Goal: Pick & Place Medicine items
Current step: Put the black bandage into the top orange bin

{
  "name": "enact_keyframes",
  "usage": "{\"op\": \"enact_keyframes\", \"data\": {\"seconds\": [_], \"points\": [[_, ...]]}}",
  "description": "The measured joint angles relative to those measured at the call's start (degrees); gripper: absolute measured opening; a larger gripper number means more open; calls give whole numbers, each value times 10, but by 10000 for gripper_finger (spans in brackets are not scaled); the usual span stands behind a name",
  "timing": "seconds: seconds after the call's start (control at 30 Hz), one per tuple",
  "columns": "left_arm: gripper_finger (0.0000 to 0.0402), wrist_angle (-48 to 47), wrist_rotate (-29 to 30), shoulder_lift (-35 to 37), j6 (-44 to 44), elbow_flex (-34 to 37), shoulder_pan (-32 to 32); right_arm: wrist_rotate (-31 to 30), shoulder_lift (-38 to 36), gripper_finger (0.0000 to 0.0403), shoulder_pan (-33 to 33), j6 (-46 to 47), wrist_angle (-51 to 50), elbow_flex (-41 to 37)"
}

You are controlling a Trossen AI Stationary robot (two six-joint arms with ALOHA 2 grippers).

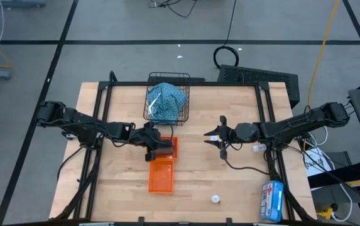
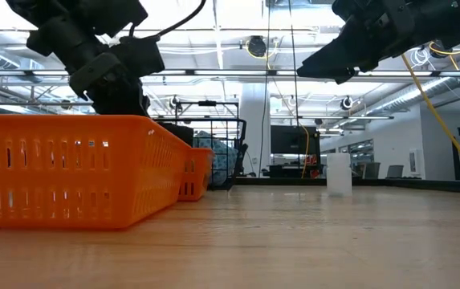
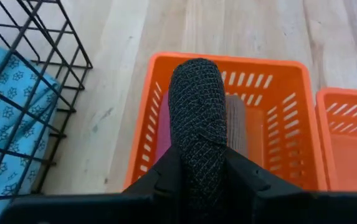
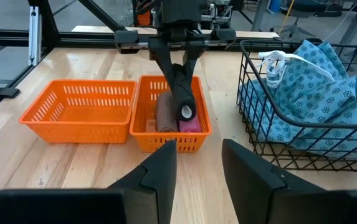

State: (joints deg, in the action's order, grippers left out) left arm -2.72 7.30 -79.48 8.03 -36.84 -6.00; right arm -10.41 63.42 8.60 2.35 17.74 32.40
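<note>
Looking down from above: pinching the black oblong point(image 1: 159, 149) in the left pincer point(image 1: 153, 149) over the orange basket point(image 1: 171, 148) nearest the wire basket point(image 1: 167, 76), with the blue patterned pouch point(image 1: 166, 100) sitting inside that wire basket; holding the right pincer point(image 1: 220, 139) spread and empty above a small white bottle standing on the tabletop point(image 1: 242, 182), well apart from one white vial point(image 1: 215, 199) lying near the front edge. Looking level across the tabletop: hanging the left arm just behind the basket wall, hiding the fingertips and so the drop height. Looking past the left wrist: gripping the oblong by one end only, letting it jut out lengthwise above the pink oblong point(image 3: 164, 140) and the brown bar point(image 3: 235, 121) already lying in the basket. Looking past the right wrist: showing the oblong tilting downward toward those two items. Risking, on release, a landing on top of them rather than beside them, then rolling against or over the low rim; risking, in pressing lower, nudging the light basket along the tabletop or jamming the oblong against the pink one.
</note>
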Motion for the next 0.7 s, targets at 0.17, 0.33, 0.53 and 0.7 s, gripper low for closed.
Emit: {"op": "enact_keyframes", "data": {"seconds": [0.17,0.33,0.53,0.7], "points": [[75,0,-23,0,1,0,3,0,0,116,0,0,0,0],[72,0,-29,0,2,0,3,0,0,116,0,0,0,0],[74,0,-29,-1,2,0,3,0,0,116,0,0,0,0],[72,45,-65,-36,-1,0,4,0,0,116,0,0,0,0]]}}
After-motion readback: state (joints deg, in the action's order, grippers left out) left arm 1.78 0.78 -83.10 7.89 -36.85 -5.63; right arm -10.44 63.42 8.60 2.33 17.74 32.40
